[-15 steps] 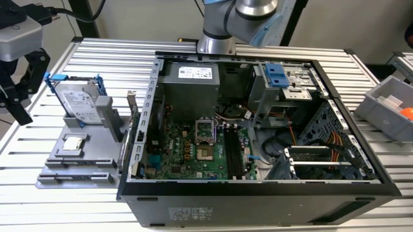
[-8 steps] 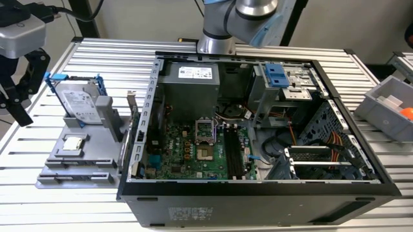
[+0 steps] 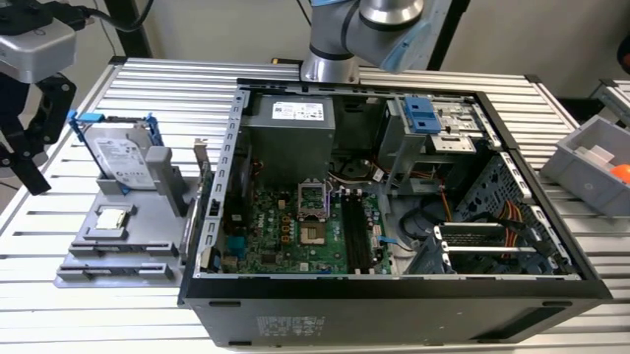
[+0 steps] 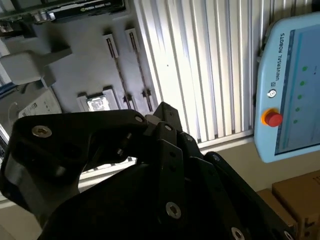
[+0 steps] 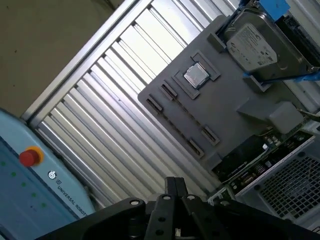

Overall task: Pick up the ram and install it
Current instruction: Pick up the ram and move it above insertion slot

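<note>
Here's the tool (image 3: 28, 140), hanging at ten o'clock from the grey holder (image 3: 118, 243) in the exterior view, out over the table (image 3: 99, 317) edge. It is closed and holds nothing. The ram (image 4: 120, 75), as I read it, is the thin dark strip standing on edge in a holder slot, just beside the processor chip (image 4: 100, 104). A good pickup means lining up along the stick, centring on its middle and lifting straight up, clear of the end clips.
</note>
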Motion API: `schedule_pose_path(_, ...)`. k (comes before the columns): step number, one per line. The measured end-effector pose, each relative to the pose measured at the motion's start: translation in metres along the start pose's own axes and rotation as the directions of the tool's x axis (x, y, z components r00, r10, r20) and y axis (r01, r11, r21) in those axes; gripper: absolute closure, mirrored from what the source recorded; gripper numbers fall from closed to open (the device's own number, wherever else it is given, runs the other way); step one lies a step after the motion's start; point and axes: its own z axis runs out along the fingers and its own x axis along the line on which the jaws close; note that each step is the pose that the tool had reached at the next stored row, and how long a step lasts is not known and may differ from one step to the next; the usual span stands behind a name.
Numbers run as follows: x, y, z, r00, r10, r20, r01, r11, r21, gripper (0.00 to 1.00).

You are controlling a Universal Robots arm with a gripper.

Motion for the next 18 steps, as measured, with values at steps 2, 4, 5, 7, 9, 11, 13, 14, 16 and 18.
schedule_pose_path(2, -0.0001, 0.0001, 0.0001, 0.9998, -0.017, -0.002, 0.017, 0.9998, 0.0051, 1.0)
schedule_pose_path(4, -0.0002, 0.0003, 0.0001, 0.9994, -0.035, -0.0045, 0.035, 0.9994, 0.0102, 1.0)
schedule_pose_path(5, -0.0003, 0.0003, 0.0001, 0.9991, -0.043, -0.0056, 0.043, 0.999, 0.0126, 1.0)
schedule_pose_path(7, -0.0004, 0.0004, 0.0001, 0.9982, -0.06, -0.008, 0.06, 0.998, 0.0176, 1.0)
schedule_pose_path(9, -0.0005, 0.0005, 0.0, 0.997, -0.077, -0.0107, 0.077, 0.9968, 0.0225, 1.0)
schedule_pose_path(11, -0.0006, 0.0006, 0.0, 0.9956, -0.093, -0.0133, 0.094, 0.9952, 0.0271, 1.0)
schedule_pose_path(13, -0.0007, 0.0007, 0.0, 0.9938, -0.11, -0.0159, 0.111, 0.9933, 0.032, 1.0)
schedule_pose_path(14, -0.0008, 0.0008, 0.0, 0.9928, -0.119, -0.0174, 0.119, 0.9923, 0.0344, 1.0)
schedule_pose_path(16, -0.0009, 0.0009, -0.0001, 0.9906, -0.135, -0.0203, 0.136, 0.9899, 0.0392, 1.0)
schedule_pose_path(18, -0.0009, 0.0009, 0.0, 0.9882, -0.152, -0.0227, 0.152, 0.9874, 0.0435, 1.0)
